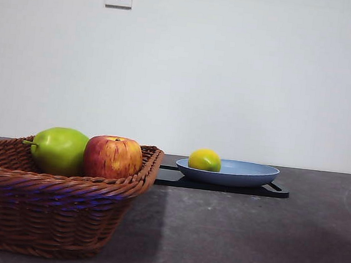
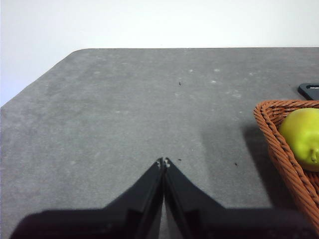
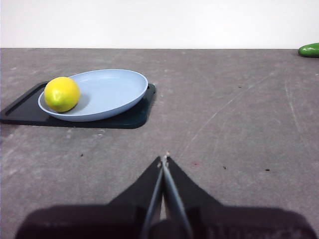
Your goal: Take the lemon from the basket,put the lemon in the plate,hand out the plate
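The yellow lemon (image 1: 204, 160) lies in the grey-blue plate (image 1: 246, 175), at its left side; it also shows in the right wrist view (image 3: 62, 94), in the plate (image 3: 109, 94). The brown wicker basket (image 1: 42, 205) stands near at the left, and its rim shows in the left wrist view (image 2: 279, 144). My left gripper (image 2: 163, 163) is shut and empty over bare table beside the basket. My right gripper (image 3: 164, 159) is shut and empty, some way short of the plate. Neither arm shows in the front view.
A green pear-like fruit (image 1: 59, 149) and a red-yellow apple (image 1: 113, 157) lie in the basket. The plate rests on a flat black tray (image 1: 276, 192). A dark green object (image 3: 309, 50) lies at the table's far right edge. A white wall stands behind.
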